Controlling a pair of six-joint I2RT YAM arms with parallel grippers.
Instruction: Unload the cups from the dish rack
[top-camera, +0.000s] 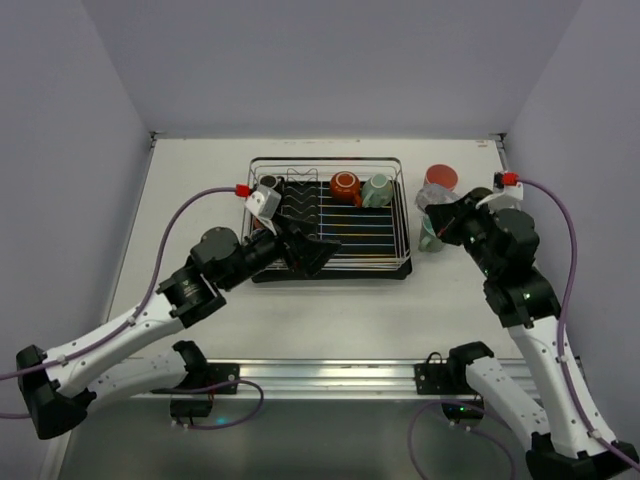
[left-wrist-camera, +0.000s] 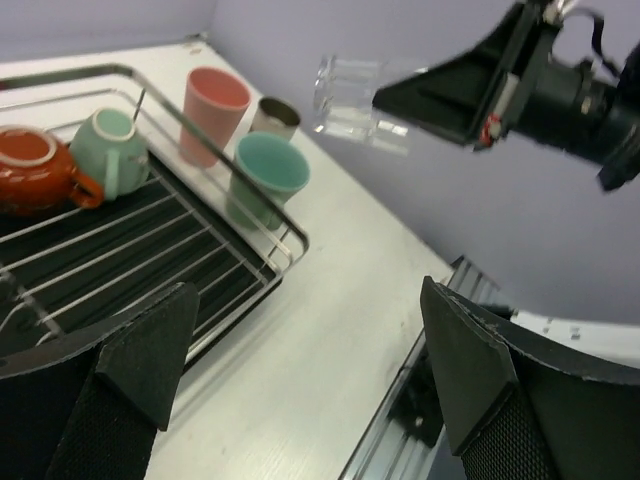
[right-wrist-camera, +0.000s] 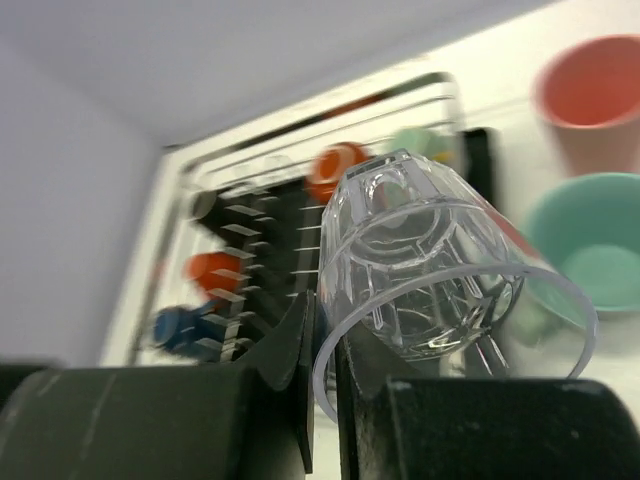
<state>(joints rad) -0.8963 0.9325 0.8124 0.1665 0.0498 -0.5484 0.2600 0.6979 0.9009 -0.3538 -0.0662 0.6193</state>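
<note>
The left gripper (left-wrist-camera: 310, 365) hangs wide open over the silver wire dish rack (top-camera: 325, 159). The right gripper (right-wrist-camera: 325, 340) is pinched tight on the rim of a clear ribbed glass cup (right-wrist-camera: 420, 270), which sticks out sideways in the air just right of the rack. Below it stand a mint-green cup (left-wrist-camera: 268, 175), a pink tumbler (left-wrist-camera: 213, 112) and a shiny metal cup (left-wrist-camera: 275, 117). I think the glass needs turning upright first.

Colours of the items on the white counter (top-camera: 330, 310).
Key: silver wire dish rack (top-camera: 370, 240) over a black tray; orange-red glazed mug (top-camera: 346, 187); mint-green mug (top-camera: 377, 190); pink tumbler (left-wrist-camera: 213, 112); clear faceted-pattern glass cup (right-wrist-camera: 430, 270).
</note>
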